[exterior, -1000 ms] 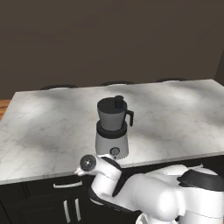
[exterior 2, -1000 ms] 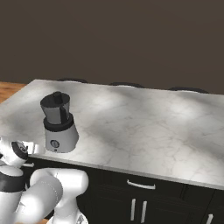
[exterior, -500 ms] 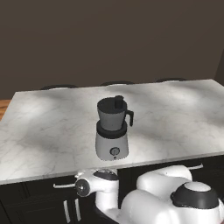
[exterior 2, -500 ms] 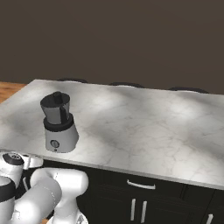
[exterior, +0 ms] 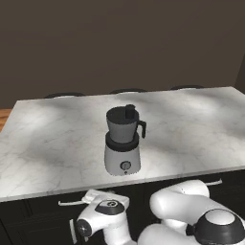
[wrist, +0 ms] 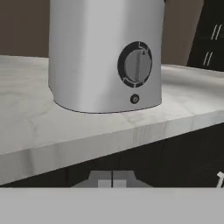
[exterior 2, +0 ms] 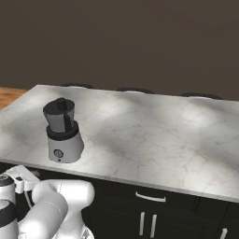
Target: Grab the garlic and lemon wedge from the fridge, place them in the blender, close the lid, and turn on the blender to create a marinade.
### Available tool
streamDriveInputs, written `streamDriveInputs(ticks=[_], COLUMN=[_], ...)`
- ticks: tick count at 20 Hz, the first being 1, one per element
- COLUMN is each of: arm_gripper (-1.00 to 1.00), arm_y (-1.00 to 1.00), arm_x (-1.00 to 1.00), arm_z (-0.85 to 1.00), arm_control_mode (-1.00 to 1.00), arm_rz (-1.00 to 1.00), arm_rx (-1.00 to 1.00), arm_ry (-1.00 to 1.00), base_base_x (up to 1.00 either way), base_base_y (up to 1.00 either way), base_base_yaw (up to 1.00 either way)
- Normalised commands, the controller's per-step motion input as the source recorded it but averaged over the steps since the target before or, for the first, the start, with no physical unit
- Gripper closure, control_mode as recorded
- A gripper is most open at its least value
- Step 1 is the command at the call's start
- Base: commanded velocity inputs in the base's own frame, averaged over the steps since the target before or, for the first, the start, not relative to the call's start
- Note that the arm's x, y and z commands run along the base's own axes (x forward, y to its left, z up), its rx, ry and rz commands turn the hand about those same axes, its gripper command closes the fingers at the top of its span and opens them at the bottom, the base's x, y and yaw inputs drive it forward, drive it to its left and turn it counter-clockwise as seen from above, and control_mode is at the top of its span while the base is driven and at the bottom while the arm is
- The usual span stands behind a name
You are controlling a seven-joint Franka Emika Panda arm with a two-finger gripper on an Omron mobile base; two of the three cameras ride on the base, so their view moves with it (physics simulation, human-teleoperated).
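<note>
Your end effector [wrist: 112, 183], pinched shut and empty, sits below the worktop [wrist: 65, 131] edge; the blender [wrist: 105, 52] knob [wrist: 135, 64] lies up and ahead

The blender [exterior: 123, 141] stands on the counter [exterior: 52, 139], near its front edge, at the middle of the left base view and at the left of the right base view. The lid [exterior: 123, 113] sits on its jar. Cabinet fronts [exterior 2: 154, 214] run below the counter, lower right there.
</note>
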Motion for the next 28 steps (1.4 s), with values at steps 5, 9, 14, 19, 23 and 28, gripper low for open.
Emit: streamDriveInputs(ticks=[5,9,14,19,23,28], arm_gripper=[1.0,1.0,1.0,1.0,1.0,1.0], arm_y=[-0.36,-0.17,-0.24,-0.09,-0.05,-0.02], arm_x=[0.01,0.12,0.22,0.12,0.06,0.15], arm_z=[0.15,0.0,0.1,0.14,0.09,0.0], arm_control_mode=[-1.0,-1.0,-1.0,-1.0,-1.0,-1.0], arm_rz=[0.13,0.11,0.01,0.0,0.0,0.0], arm_rx=[0.01,0.0,0.03,0.03,0.01,0.0], arm_ry=[-0.35,-0.1,0.01,0.01,-0.01,0.01], base_base_x=[0.0,0.0,0.0,0.0,0.0,0.0], base_base_y=[0.0,0.0,0.0,0.0,0.0,0.0], base_base_yaw=[0.0,0.0,0.0,0.0,0.0,0.0])
